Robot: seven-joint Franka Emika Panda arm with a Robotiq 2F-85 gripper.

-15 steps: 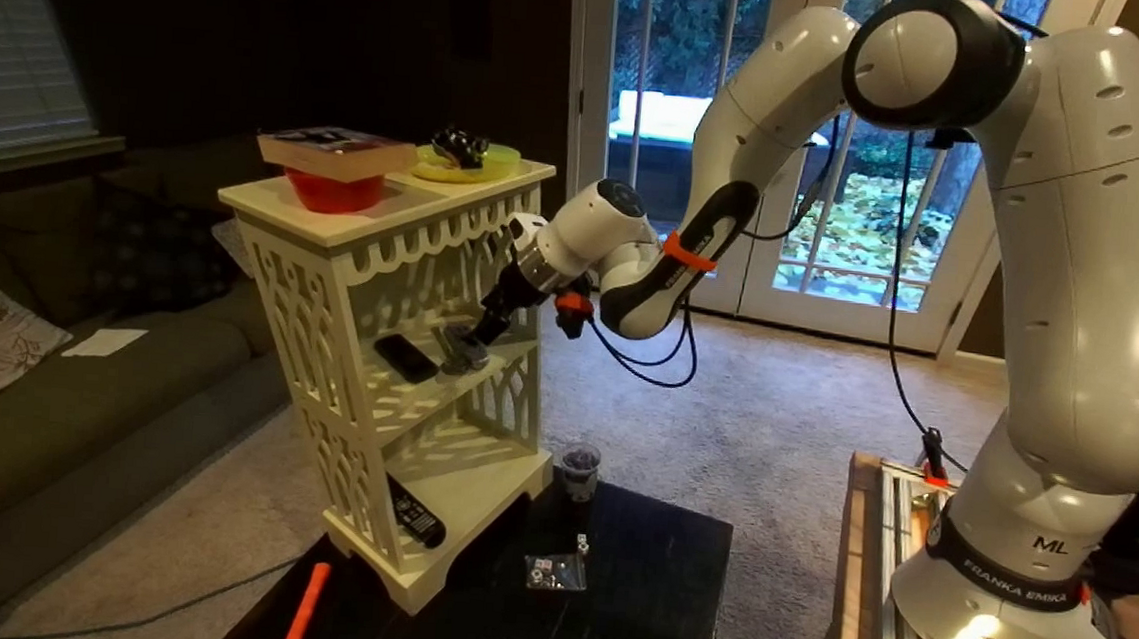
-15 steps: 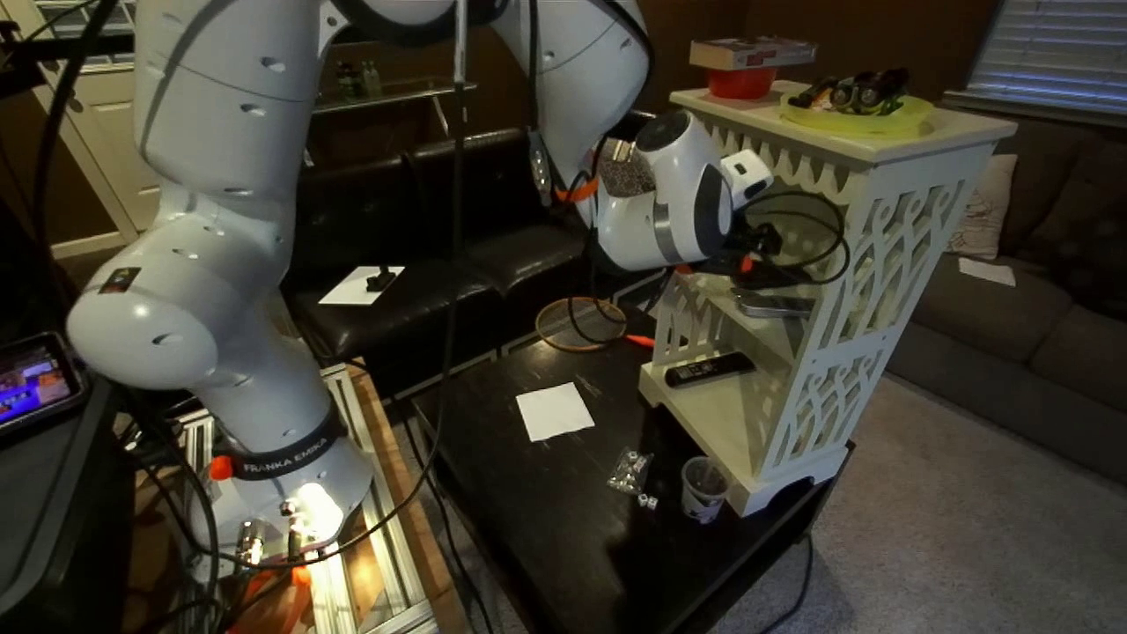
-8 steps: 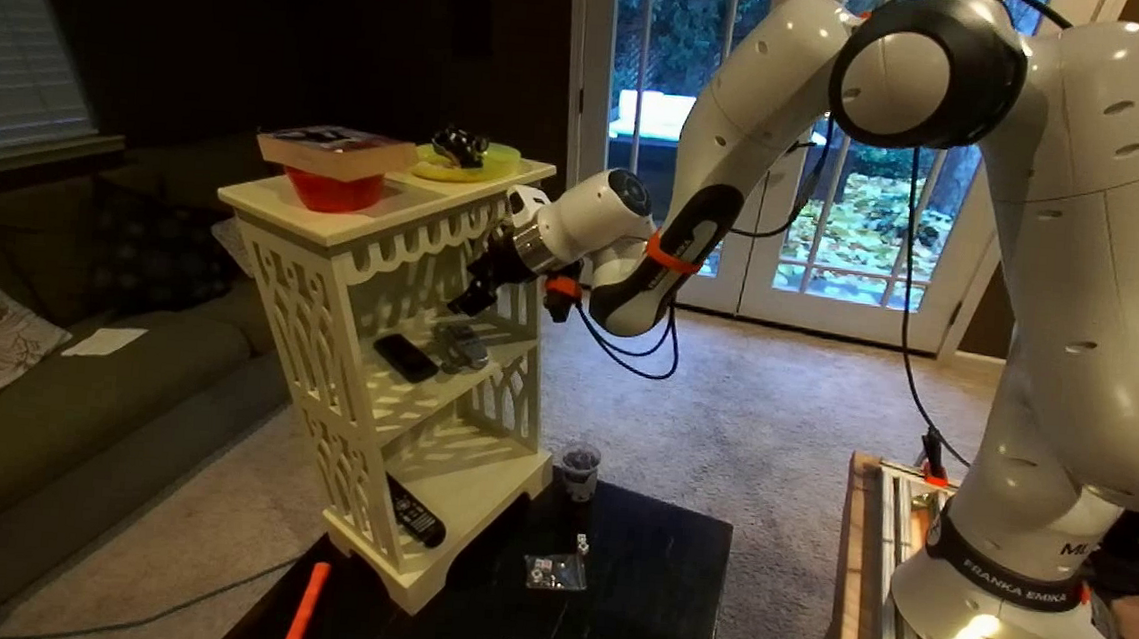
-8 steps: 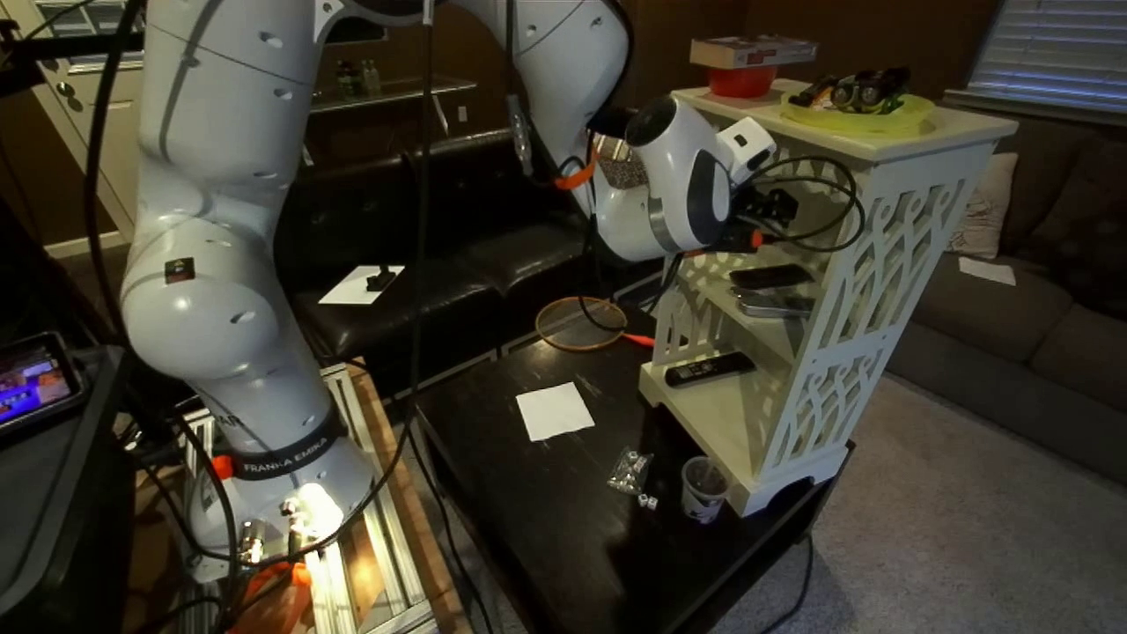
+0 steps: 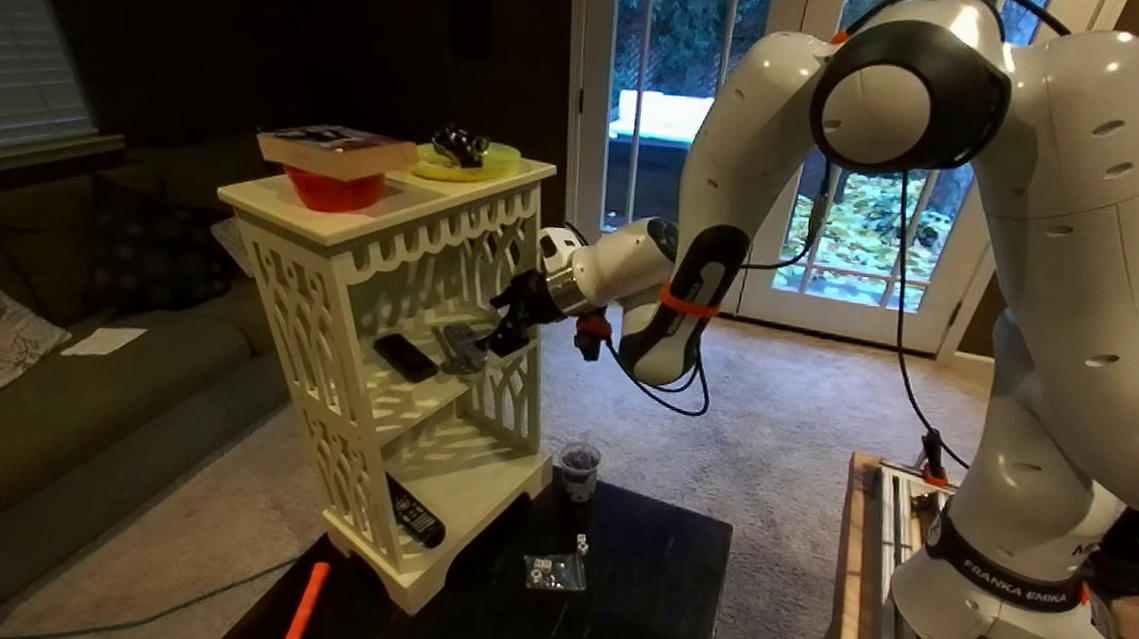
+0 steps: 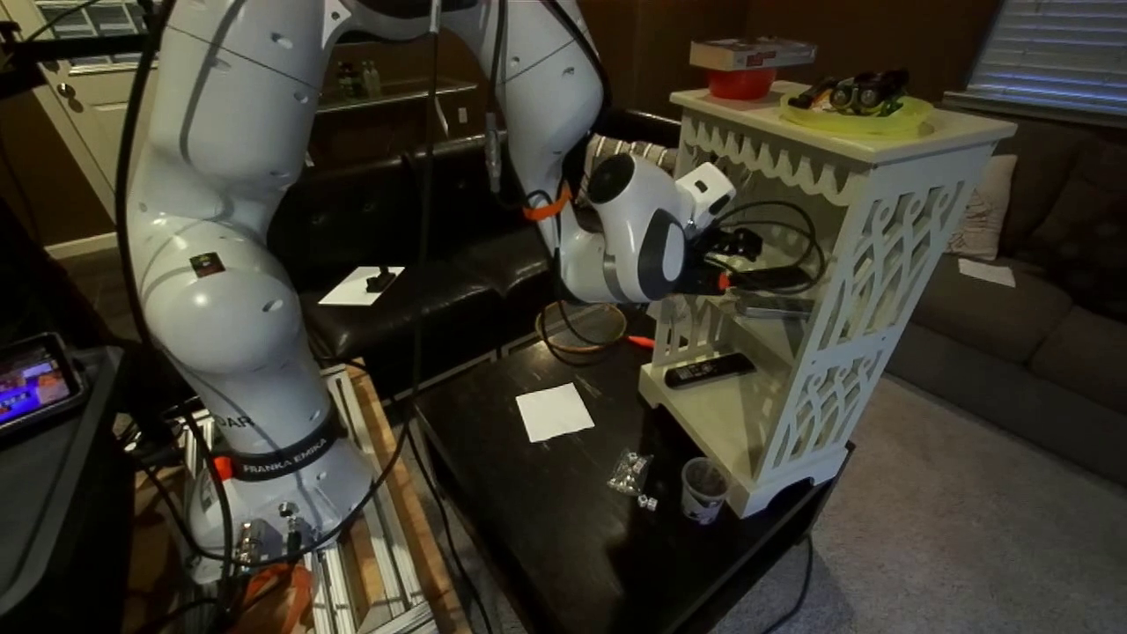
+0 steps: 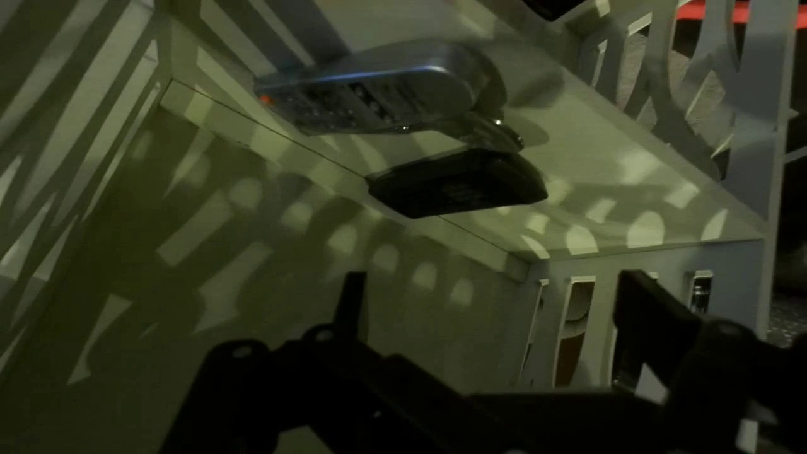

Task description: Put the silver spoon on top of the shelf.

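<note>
The shelf is a cream-white rack (image 5: 272, 200) with lattice sides, standing on a black table in both exterior views. My gripper (image 5: 496, 320) is at the front opening of its middle compartment, below the flat top. In the wrist view the gripper (image 7: 495, 280) is open, its dark fingertips wide apart with nothing between them; behind them show the compartment's back panel and slotted side. I cannot make out the silver spoon in any view. A small shiny piece (image 7: 498, 131) shows by a silver-grey handset (image 7: 378, 91); I cannot tell what it is.
A black phone (image 5: 405, 357) lies on the middle tier, a remote (image 6: 710, 370) on the bottom one. The top carries a red bowl (image 5: 336, 195) under a box (image 5: 339, 153) and a yellow plate (image 6: 845, 123) with goggles (image 6: 867, 91). A clear cup (image 5: 579, 471) stands near the base.
The gripper first rose and went further in over the middle tier. It has since come back outward and lower. The items on the shelf look unmoved, and the jaws stay open.
</note>
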